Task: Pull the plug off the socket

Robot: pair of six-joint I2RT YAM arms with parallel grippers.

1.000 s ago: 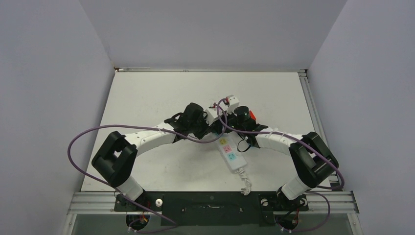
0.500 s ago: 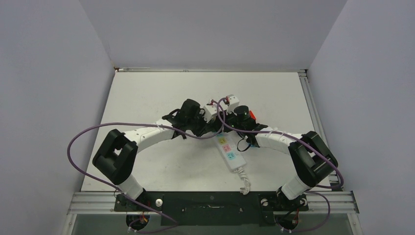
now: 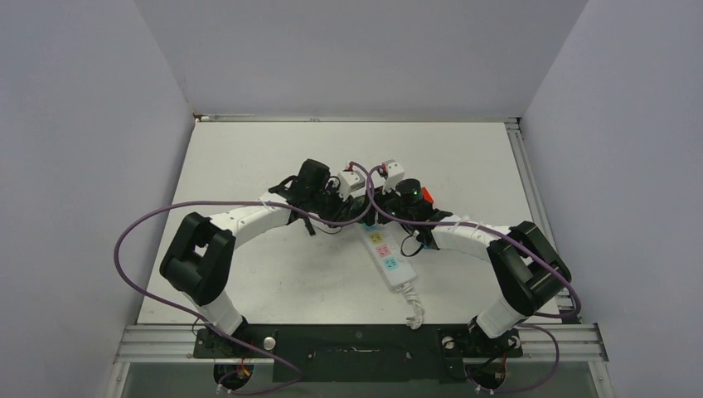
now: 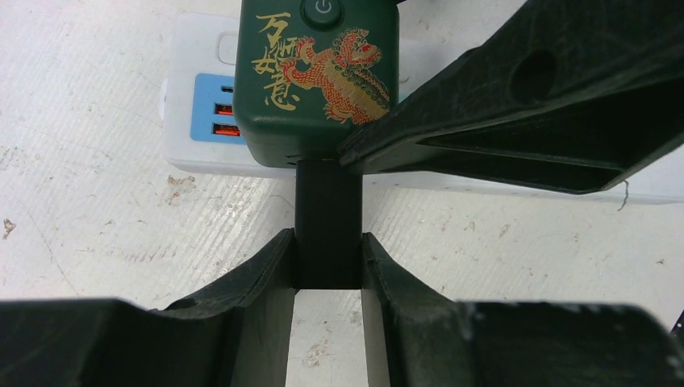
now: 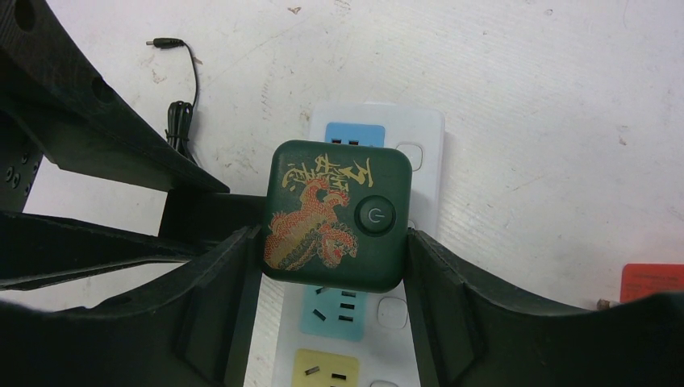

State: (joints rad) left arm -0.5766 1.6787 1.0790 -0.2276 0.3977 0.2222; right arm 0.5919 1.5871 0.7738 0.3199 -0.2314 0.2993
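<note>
Plug (image 5: 335,216), a dark green square plastic block printed with a gold-and-red dragon, is held in the air above the long white power strip (image 5: 426,173). It lies between the jaws of the right gripper (image 5: 335,242), which pinch its two flat sides, while the left gripper (image 4: 327,254) pinches the short black stub (image 4: 327,218) jutting from its side wall. It looks rigid, light and smooth, so those flat sides seem the surest hold. Its printed face points up, away from the strip, whose long axis runs through the right jaws' gap toward the wrist.
</note>
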